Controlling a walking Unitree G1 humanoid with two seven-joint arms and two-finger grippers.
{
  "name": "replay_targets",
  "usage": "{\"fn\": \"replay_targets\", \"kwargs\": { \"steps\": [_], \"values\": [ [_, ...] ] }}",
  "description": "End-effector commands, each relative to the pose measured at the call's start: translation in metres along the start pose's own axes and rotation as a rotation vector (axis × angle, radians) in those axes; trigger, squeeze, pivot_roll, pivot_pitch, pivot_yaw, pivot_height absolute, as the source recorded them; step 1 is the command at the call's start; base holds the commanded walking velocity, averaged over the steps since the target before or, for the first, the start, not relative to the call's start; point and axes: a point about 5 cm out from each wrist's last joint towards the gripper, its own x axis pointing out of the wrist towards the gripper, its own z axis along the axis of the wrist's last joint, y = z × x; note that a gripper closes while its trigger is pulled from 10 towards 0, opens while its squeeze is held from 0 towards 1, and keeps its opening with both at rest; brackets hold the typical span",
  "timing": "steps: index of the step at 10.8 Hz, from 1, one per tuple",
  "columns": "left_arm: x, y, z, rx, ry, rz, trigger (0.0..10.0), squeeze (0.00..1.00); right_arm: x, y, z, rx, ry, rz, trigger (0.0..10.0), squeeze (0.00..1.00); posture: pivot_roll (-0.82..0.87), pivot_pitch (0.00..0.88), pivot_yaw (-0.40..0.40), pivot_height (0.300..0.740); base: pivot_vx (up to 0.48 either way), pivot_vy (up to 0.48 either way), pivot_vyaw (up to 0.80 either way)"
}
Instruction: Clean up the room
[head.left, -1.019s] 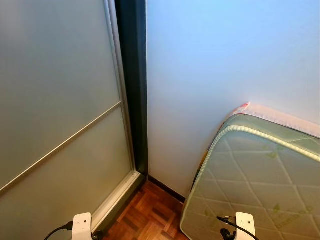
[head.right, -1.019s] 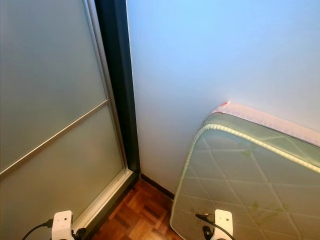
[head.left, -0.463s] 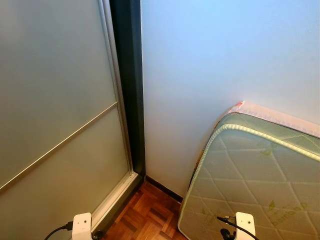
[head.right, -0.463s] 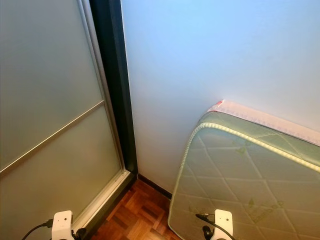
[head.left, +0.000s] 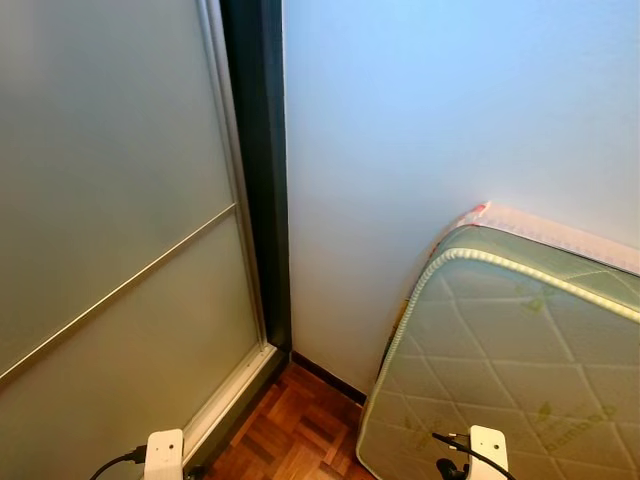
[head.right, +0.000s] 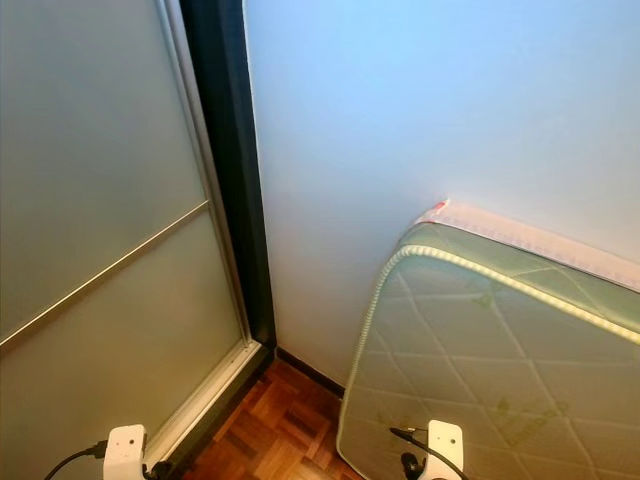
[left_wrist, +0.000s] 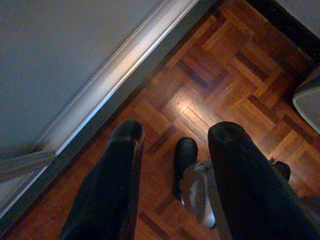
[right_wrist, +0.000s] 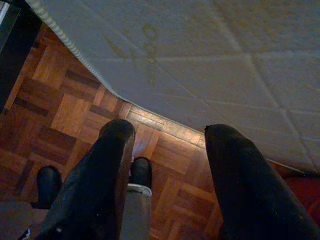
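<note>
- Two grippers hang low over the parquet floor (left_wrist: 200, 75), both empty.
- Left gripper (left_wrist: 172, 135): fingers spread, near the sliding door (head.left: 110, 230) track.
- Right gripper (right_wrist: 167, 132): fingers spread, just beside the lower edge of the quilted mattress (head.left: 510, 360), which leans against the wall (head.left: 440, 120).

Faint green print on the quilted mattress (head.left: 520, 370) is too blurred to read.
</note>
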Motion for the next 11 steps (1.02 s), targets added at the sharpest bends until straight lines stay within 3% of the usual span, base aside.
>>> {"fn": "replay_targets", "kwargs": {
  "steps": [1,11],
  "values": [
    [-0.0017,0.0031,-0.0086,0.023,0.041,0.006,10.0,0.00,0.0001,-0.0013,0.0016,0.020,-0.003,-0.004,10.0,0.00,0.21,0.010,-0.044,0.740,0.000,0.000,0.00],
    [-0.0019,0.0033,-0.0103,0.014,0.056,-0.004,10.0,0.00,0.0003,0.0005,0.0013,0.012,0.000,-0.001,10.0,0.00,0.22,0.013,-0.036,0.740,0.000,0.000,0.00]
  ]
}}
